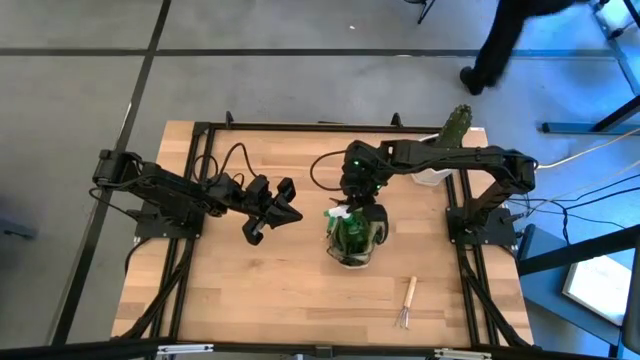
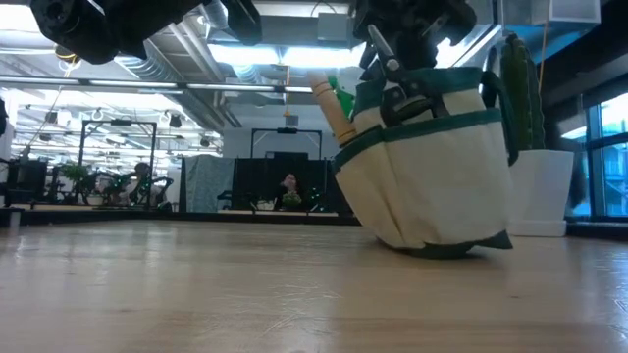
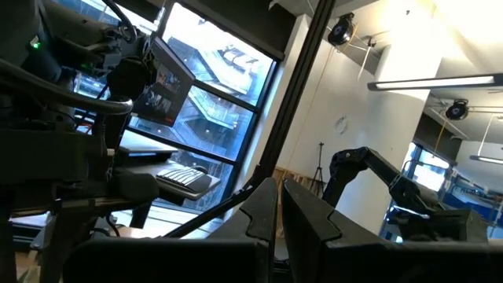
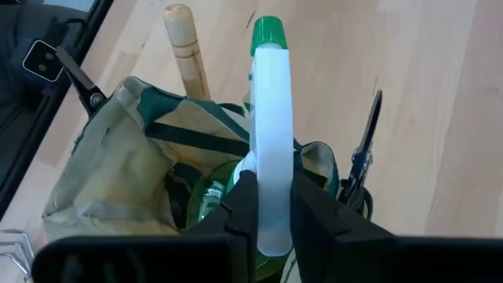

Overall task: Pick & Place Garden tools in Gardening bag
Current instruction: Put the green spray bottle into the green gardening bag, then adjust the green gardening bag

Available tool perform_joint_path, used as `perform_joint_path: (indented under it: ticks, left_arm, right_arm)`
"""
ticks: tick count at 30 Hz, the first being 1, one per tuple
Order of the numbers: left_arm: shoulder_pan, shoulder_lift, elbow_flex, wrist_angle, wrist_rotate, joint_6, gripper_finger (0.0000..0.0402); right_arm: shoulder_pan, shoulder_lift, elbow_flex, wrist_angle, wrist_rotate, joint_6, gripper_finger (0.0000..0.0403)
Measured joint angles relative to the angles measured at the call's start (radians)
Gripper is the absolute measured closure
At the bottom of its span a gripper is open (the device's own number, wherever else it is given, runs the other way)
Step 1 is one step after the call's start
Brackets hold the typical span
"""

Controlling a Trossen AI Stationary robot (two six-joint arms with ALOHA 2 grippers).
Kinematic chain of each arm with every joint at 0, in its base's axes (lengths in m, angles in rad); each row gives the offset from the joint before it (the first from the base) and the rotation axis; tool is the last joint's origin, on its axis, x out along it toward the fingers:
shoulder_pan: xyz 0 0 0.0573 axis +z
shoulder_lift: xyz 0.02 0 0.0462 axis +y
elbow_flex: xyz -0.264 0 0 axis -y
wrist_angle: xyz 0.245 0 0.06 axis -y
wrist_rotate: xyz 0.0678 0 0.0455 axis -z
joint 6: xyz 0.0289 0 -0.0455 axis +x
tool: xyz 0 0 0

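The gardening bag (image 1: 352,240), olive and beige, stands on the table's middle and leans a little in the low view (image 2: 432,176). A wooden handle (image 4: 185,51) sticks out of it, and black shears (image 4: 365,149) sit in a side pocket. My right gripper (image 4: 273,192) hangs over the bag's mouth, shut on the spray bottle (image 4: 271,118), which has a white head and a green cap. A hand fork (image 1: 408,302) lies flat on the table toward the near right. My left gripper (image 1: 272,212) waits shut, raised left of the bag. My right gripper pinches the spray bottle's white head (image 4: 271,169) between its two fingers (image 4: 240,208), one on each side. The fingers slant down from above. The bottle's green body (image 4: 208,200) is down inside the bag's mouth; whether it rests on the bag's bottom is hidden.
A cactus (image 1: 456,125) in a white pot (image 1: 432,176) stands at the far right, close behind the right arm. Bare wood lies left of and in front of the bag. A person walks beyond the table's far edge (image 1: 500,45).
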Motion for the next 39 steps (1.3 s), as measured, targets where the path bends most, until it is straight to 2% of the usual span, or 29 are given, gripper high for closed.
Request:
perform_joint_path:
  ticks: [5, 9, 16, 26, 34, 39]
  left_arm:
    - [0.0, 0.0, 0.0, 0.0, 0.0, 0.0, 0.0387]
    - [0.0, 0.0, 0.0, 0.0, 0.0, 0.0, 0.0387]
    - [0.0, 0.0, 0.0, 0.0, 0.0, 0.0, 0.0387]
    - [0.0, 0.0, 0.0, 0.0, 0.0, 0.0, 0.0387]
    - [0.0, 0.0, 0.0, 0.0, 0.0, 0.0, 0.0387]
    - [0.0, 0.0, 0.0, 0.0, 0.0, 0.0, 0.0387]
  right_arm:
    - [0.0, 0.0, 0.0, -0.014, -0.005, 0.0, 0.035]
    - [0.0, 0.003, -0.003, -0.03, -0.075, -0.001, 0.0334]
    - [0.0, 0.004, -0.004, -0.03, -0.085, 0.027, 0.029]
    - [0.001, 0.001, -0.004, -0.01, -0.012, 0.075, 0.0209]
    - [0.001, -0.082, -0.003, 0.033, 0.019, 0.086, 0.0141]
    - [0.002, -0.162, -0.003, 0.043, -0.012, 0.095, 0.0122]
